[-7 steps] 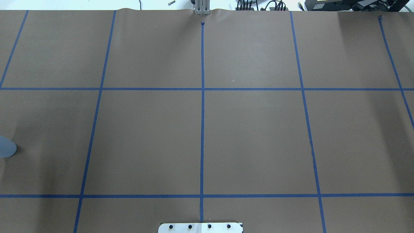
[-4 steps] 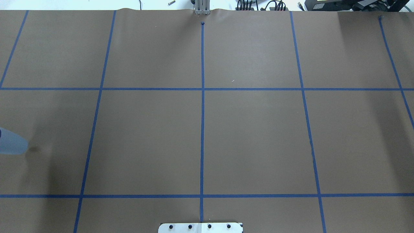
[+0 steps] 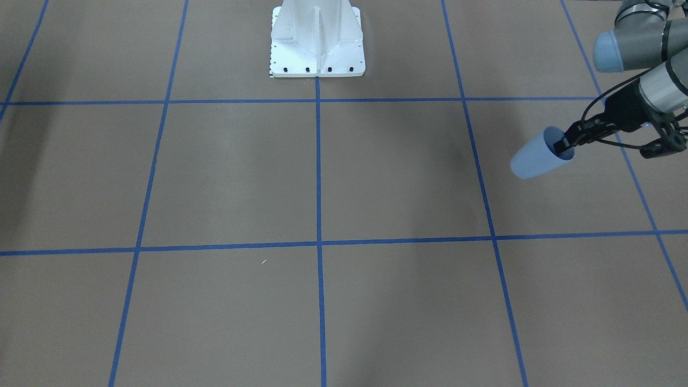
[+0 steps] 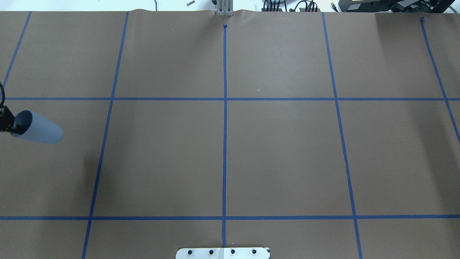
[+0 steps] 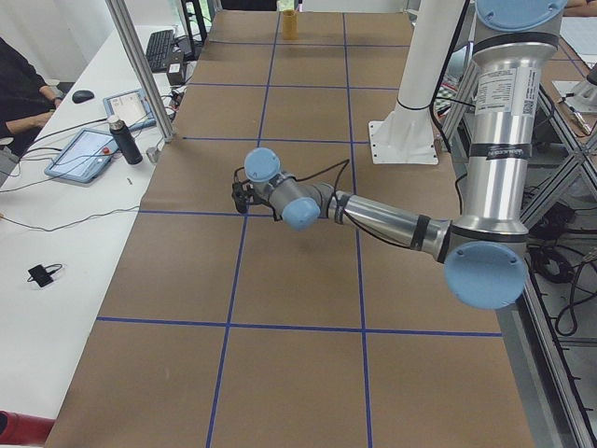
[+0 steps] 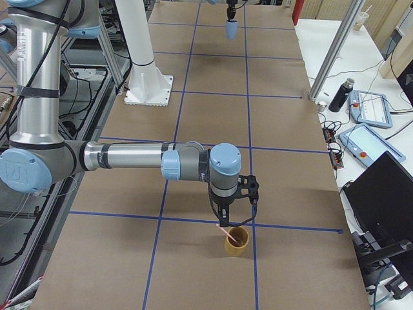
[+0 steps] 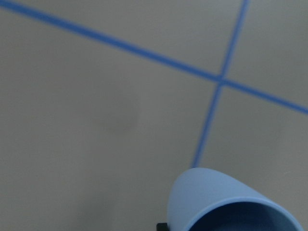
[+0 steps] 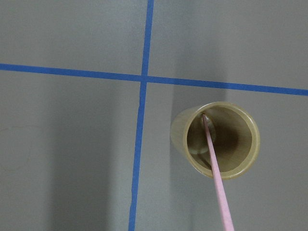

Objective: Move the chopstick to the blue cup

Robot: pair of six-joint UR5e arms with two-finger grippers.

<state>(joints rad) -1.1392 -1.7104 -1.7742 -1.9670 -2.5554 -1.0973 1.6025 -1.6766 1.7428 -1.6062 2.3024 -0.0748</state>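
The blue cup [image 3: 537,158] hangs tilted in the air over the table's left side, mouth toward the arm. My left gripper [image 3: 563,146] is shut on its rim, one finger inside. The cup also shows in the overhead view [image 4: 39,128], with the gripper [image 4: 8,123] at the frame's left edge, and in the left wrist view [image 7: 226,202]. The pink chopstick [image 8: 215,173] slants with its tip inside a tan cup [image 8: 216,139]. In the exterior right view my right gripper [image 6: 222,219] is just above that cup [image 6: 236,241]; I cannot tell whether it is open or shut.
The white robot base [image 3: 317,48] stands at the table's near middle edge. Blue tape lines [image 4: 225,108] divide the brown paper into squares. Operators' desks with tablets [image 5: 89,154] and a bottle [image 6: 338,95] run along the far side.
The blue cup has moved away from the robot and further into the overhead view from its left edge. Its dark mouth and my left fingertip now show.
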